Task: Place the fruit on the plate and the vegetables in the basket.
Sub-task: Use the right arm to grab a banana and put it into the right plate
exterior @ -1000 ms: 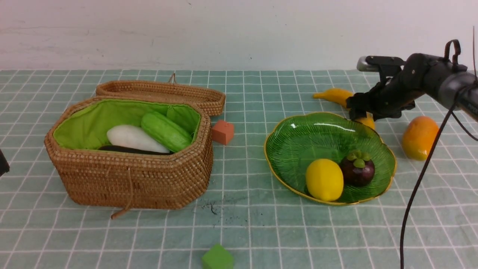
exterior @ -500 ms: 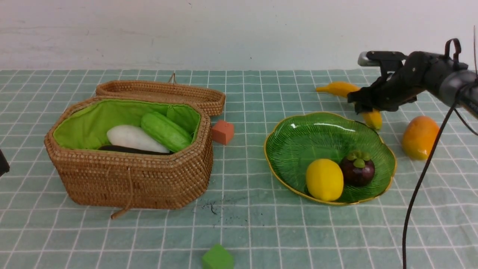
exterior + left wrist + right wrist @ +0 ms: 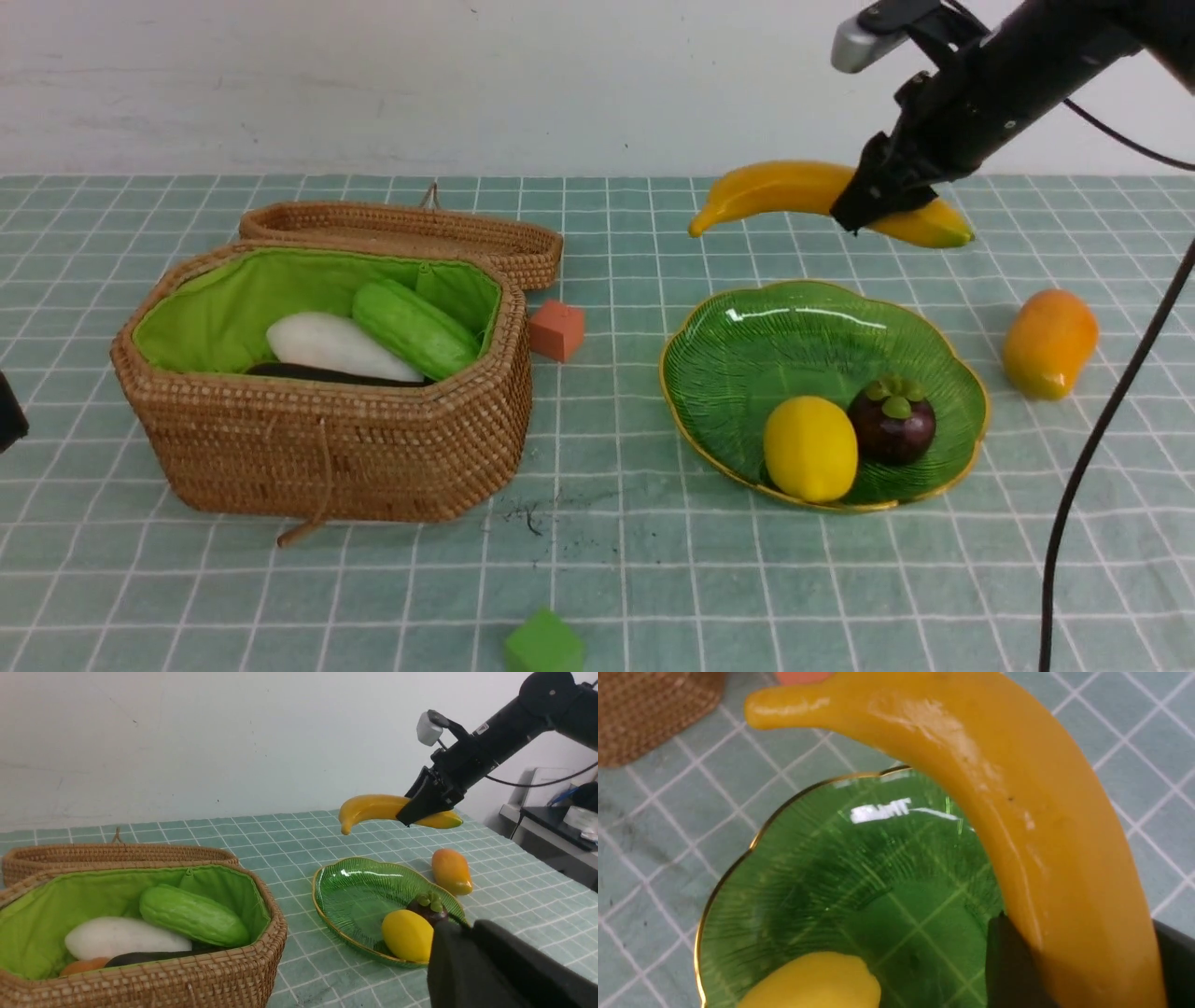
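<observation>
My right gripper is shut on the yellow banana and holds it in the air above the far rim of the green plate. In the right wrist view the banana sits between the dark fingers over the plate. A lemon and a mangosteen lie on the plate. The mango rests on the cloth to its right. The open basket holds the radish, gourd, eggplant and potato. My left gripper is shut and empty, at the near left.
An orange-red cube sits between basket and plate. A green cube lies at the front edge. The basket lid lies open behind the basket. A black cable hangs from the right arm past the mango.
My right gripper has closed on the banana and lifted it off the cloth behind the plate, up and a little to the left. The left arm has stayed put.
</observation>
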You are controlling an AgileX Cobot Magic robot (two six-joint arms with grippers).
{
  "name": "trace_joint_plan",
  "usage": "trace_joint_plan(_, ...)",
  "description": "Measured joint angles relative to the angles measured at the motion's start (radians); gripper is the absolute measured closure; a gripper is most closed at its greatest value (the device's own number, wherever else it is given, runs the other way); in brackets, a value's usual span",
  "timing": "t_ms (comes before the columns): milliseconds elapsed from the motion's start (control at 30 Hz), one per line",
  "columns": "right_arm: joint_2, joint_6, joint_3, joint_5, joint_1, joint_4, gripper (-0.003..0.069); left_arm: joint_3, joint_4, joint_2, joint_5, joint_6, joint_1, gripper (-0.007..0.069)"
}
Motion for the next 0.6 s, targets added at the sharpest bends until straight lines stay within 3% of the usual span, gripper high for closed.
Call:
trace_joint_plan(167, -0.001, -0.154, 0.109, 0.000, 0.013, 0.006, 0.0345, 0.000, -0.105, 0.000, 0.007, 0.141, 0.000, 0.0637)
trace_joint_plan(433, 0.026, -0.237, 0.203, -0.098, 0.067, -0.037, 0.0339, 0.000, -0.260, 0.000, 0.025, 0.304, 0.000, 0.0637)
trace_joint_plan(600, 0.041, -0.238, 0.203, -0.113, 0.069, -0.064, 0.0223, 0.000, -0.277, 0.000, 0.028, 0.318, 0.000, 0.0637)
